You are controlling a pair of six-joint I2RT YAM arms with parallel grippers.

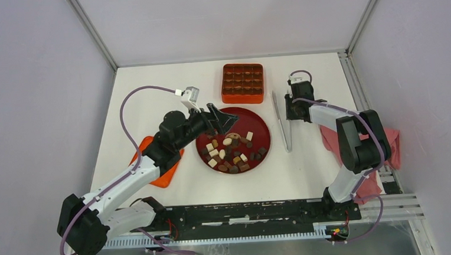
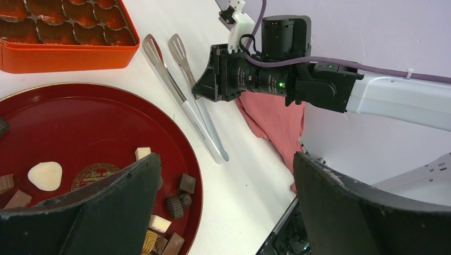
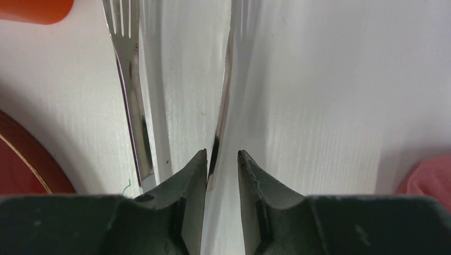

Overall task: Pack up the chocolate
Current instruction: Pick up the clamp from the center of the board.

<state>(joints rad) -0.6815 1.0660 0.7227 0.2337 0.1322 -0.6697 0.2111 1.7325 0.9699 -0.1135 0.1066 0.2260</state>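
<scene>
The right claw is almost closed, with only a narrow gap left. One arm of the tongs stands on edge inside this gap, while the other arm lies outside it, beside one finger. Whether the inner arm is already pinched cannot be told. If only one arm is taken, the tongs may swing or slip when lifted, and nothing could be squeezed with them.

The left claw is spread wide and nothing is held. The chocolate is scattered on the red plate, under this claw and toward its wrist side. No common direction is shown by the pieces. The white oval piece lies with its long axis roughly along the line from finger to finger.
</scene>
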